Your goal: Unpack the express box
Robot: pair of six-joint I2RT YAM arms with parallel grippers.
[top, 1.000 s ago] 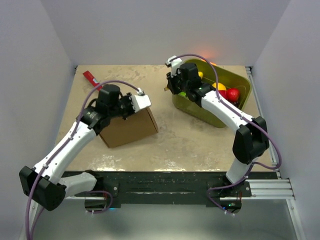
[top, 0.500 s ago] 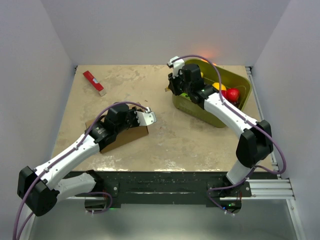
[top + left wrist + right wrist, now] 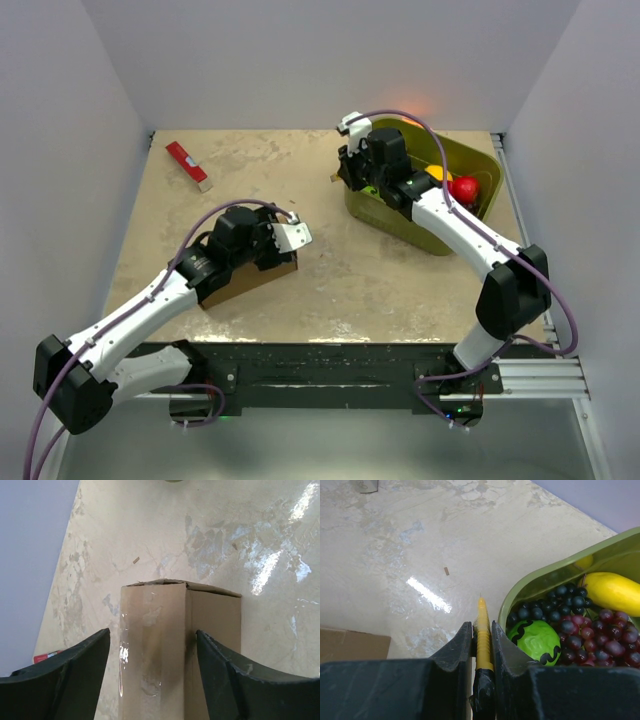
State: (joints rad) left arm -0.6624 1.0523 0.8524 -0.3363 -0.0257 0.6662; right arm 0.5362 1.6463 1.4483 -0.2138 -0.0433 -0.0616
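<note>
The express box (image 3: 238, 280), plain brown cardboard, lies on the table at the near left, mostly under my left arm. In the left wrist view the express box (image 3: 170, 645) has its taped end between the tips of my left gripper (image 3: 152, 632). The jaws stand open on either side of it, with a gap at each side. My right gripper (image 3: 352, 176) hovers by the left rim of the green tub (image 3: 472, 152). In the right wrist view the right gripper (image 3: 481, 628) is shut on a thin yellow tool with a black handle (image 3: 483, 642).
The olive-green tub (image 3: 545, 577) holds dark grapes (image 3: 612, 630), a green ball (image 3: 537, 640), a yellow fruit (image 3: 612, 592) and a red fruit (image 3: 465, 188). A small red packet (image 3: 187, 163) lies at the far left corner. Grey walls close in three sides.
The left arm came down and a little nearer, over the box on the table. Its jaws then opened. The right arm has barely moved.
</note>
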